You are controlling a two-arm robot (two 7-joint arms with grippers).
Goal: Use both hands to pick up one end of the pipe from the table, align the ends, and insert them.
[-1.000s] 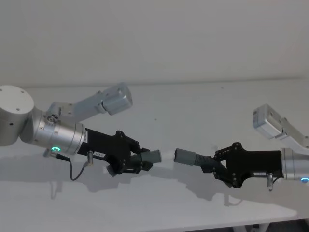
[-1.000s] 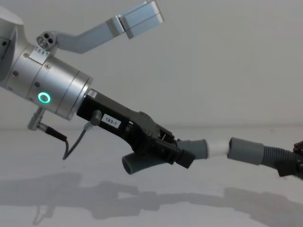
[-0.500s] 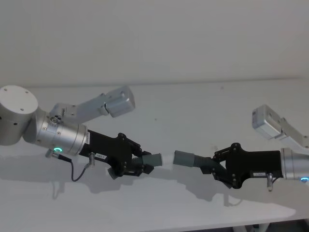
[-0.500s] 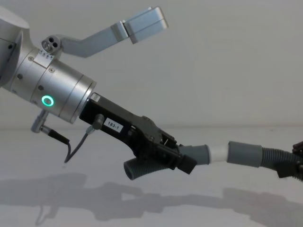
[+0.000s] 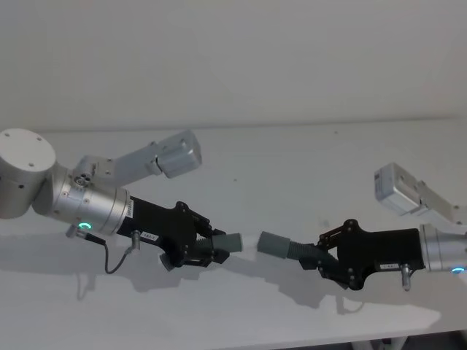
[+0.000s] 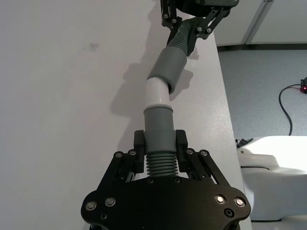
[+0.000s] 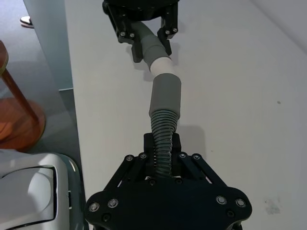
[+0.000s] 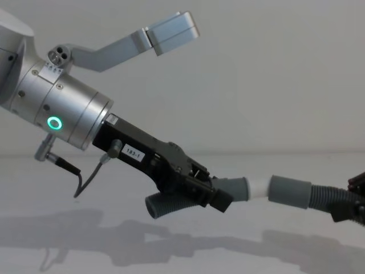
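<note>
Both pipe pieces are held in the air above the white table (image 5: 292, 160), cuff to cuff. My left gripper (image 5: 203, 248) is shut on the smooth cuff of the left pipe piece (image 8: 232, 189), whose white tip (image 8: 259, 186) points right. My right gripper (image 5: 321, 257) is shut on the ribs of the right pipe piece (image 5: 276, 245). The white tip (image 6: 156, 93) meets the mouth of the wider grey socket (image 6: 168, 67) at a slight angle, and most of the white still shows. The socket (image 7: 165, 93) is not yet in line with the tip (image 7: 160, 64).
The table's front edge (image 6: 220, 72) runs close under both grippers, with grey floor beyond it. A white machine body (image 6: 278, 163) stands below the edge. A reddish wooden stool (image 7: 14, 96) sits on the floor beside the table.
My right gripper has moved left and slightly down with its piece, closing the gap until the socket touches the white tip. The left gripper has shifted only a little.
</note>
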